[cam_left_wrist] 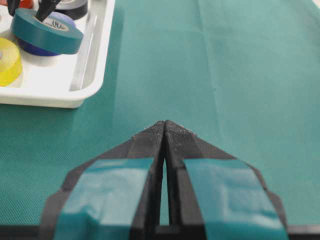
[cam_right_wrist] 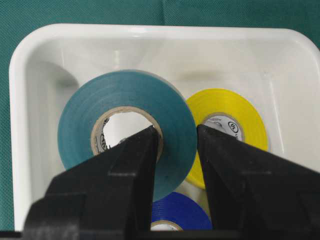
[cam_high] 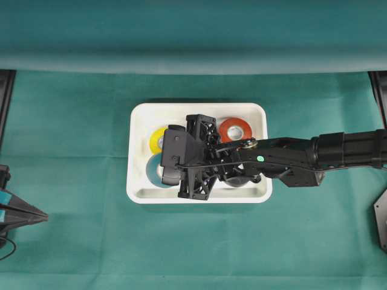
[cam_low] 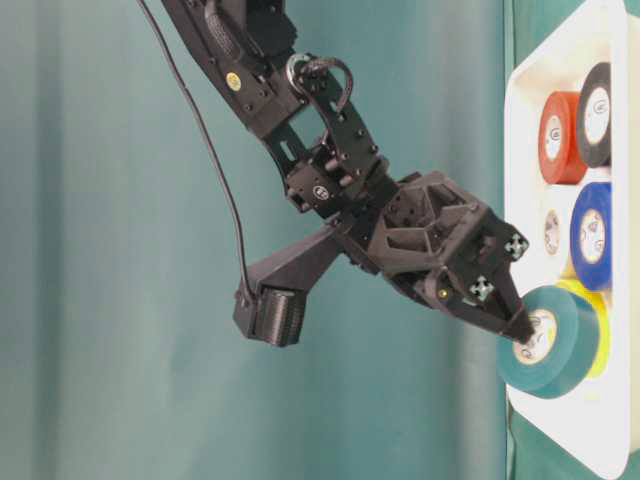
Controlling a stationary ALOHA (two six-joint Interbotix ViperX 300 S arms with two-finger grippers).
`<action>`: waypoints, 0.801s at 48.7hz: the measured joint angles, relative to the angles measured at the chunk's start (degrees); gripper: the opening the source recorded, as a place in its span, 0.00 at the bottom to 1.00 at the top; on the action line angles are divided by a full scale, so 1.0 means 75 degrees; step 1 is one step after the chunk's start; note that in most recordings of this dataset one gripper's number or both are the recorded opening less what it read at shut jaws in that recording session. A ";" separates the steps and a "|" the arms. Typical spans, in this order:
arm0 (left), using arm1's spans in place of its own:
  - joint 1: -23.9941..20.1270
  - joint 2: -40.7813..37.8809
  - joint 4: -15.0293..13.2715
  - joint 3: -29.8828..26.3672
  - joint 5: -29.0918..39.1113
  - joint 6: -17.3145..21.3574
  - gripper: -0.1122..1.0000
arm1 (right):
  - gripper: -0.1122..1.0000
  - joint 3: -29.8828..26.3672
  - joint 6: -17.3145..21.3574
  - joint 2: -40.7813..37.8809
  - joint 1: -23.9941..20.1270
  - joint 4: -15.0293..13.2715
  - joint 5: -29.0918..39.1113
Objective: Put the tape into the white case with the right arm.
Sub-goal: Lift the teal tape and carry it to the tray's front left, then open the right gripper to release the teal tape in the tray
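The teal tape [cam_right_wrist: 125, 95] lies tilted inside the white case [cam_right_wrist: 150, 32], propped on a blue roll [cam_right_wrist: 180, 210] and a yellow roll [cam_right_wrist: 225, 107]. My right gripper [cam_right_wrist: 177, 135] is shut on the tape's wall, one finger inside the cardboard core and the other against the outer face. From the side, the right gripper [cam_low: 525, 330] points down into the tape [cam_low: 555, 345] in the case [cam_low: 520, 100]. Overhead, the arm covers most of the tape [cam_high: 154, 172] in the case [cam_high: 139, 115]. My left gripper [cam_left_wrist: 165, 125] is shut and empty, low over the cloth at the left [cam_high: 36, 212].
In the case there are also a red roll [cam_high: 234, 130], a yellow roll [cam_high: 158, 140] and a black roll [cam_low: 595, 100]. Green cloth covers the table. From the left wrist, the case's rim [cam_left_wrist: 95, 45] stands at the far left.
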State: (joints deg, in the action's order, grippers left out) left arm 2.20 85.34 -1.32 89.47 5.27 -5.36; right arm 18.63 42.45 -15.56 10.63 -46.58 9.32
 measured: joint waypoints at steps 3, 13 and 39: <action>0.0012 0.0000 0.0000 0.0000 0.0000 0.0000 0.10 | 0.24 0.0000 0.0000 0.0000 0.0012 -0.0012 0.0000; 0.0000 0.0000 0.0000 0.0000 0.0012 0.0000 0.10 | 0.77 0.0000 0.0000 0.0000 0.0012 -0.0012 0.0047; 0.0012 0.0000 0.0000 0.0000 0.0012 -0.0012 0.10 | 0.81 0.0996 0.0012 0.0844 0.0012 -0.0012 0.0070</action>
State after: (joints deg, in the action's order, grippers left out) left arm 2.29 85.34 -1.32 89.47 5.36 -5.45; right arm 26.10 42.54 -9.23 10.72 -46.67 9.84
